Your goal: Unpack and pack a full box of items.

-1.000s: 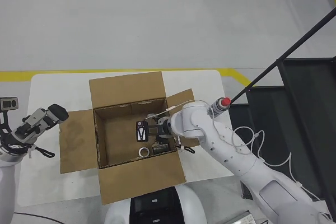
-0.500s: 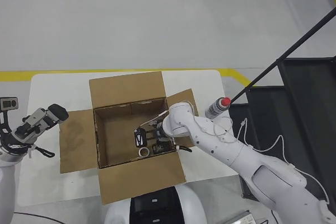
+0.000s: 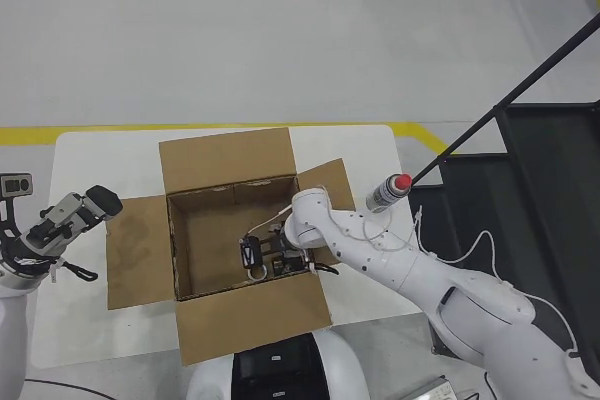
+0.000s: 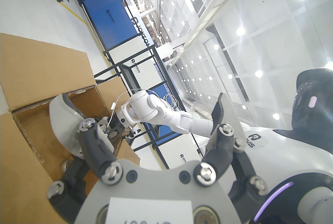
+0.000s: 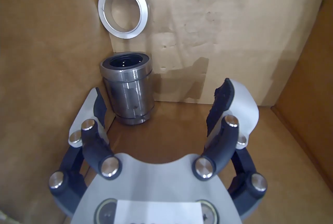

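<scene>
Box (image 3: 225, 160) open; holds steel cylinder (image 5: 126, 91), metal ring (image 5: 123, 14) nearby. Right gripper (image 5: 164, 102) inside, spread, empty. Left gripper (image 3: 98, 200) outside, spread.

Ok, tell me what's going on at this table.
The right claw is down inside the open cardboard box, open and holding nothing. A dark metal cylinder and a silver ring sit just ahead of it, untouched. The left claw hangs open and empty off to the box's side. A red-capped can sits on the table on the box's other side.
</scene>
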Available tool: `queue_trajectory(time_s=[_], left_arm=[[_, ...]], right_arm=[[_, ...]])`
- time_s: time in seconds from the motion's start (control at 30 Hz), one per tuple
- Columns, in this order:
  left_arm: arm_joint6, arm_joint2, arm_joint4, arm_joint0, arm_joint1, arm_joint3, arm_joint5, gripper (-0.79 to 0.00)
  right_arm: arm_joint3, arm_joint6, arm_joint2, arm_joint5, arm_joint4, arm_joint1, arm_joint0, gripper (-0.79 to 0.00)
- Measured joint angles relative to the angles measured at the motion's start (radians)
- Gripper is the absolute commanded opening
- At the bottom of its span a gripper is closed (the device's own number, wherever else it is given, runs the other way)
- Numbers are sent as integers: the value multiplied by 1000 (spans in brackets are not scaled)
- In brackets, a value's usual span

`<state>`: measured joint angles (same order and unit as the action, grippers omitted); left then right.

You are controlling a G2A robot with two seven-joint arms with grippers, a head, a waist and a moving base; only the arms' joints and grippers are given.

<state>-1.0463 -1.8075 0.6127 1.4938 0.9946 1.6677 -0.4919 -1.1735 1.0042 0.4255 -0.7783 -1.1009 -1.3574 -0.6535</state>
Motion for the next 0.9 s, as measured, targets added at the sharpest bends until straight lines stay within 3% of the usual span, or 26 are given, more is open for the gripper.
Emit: queue_trajectory(time_s=[0.23,0.27,0.3,0.33,0.37,0.9], left_arm=[[0,0,0,0,0,0,0,0],[0,0,0,0,0,0,0,0],[0,0,0,0,0,0,0,0],[0,0,0,0,0,0,0,0],[0,0,0,0,0,0,0,0],[0,0,0,0,0,0,0,0]], right_arm=[[43,-42,-22,3,-35,-17,1,0],[48,-51,-23,6,-41,-19,1,-135],[53,-61,-23,8,-46,-20,2,-486],[58,-73,-23,9,-52,-22,4,-708],[61,-79,-22,9,-56,-23,6,-785],[68,-85,6,-9,-61,-24,12,-785]])
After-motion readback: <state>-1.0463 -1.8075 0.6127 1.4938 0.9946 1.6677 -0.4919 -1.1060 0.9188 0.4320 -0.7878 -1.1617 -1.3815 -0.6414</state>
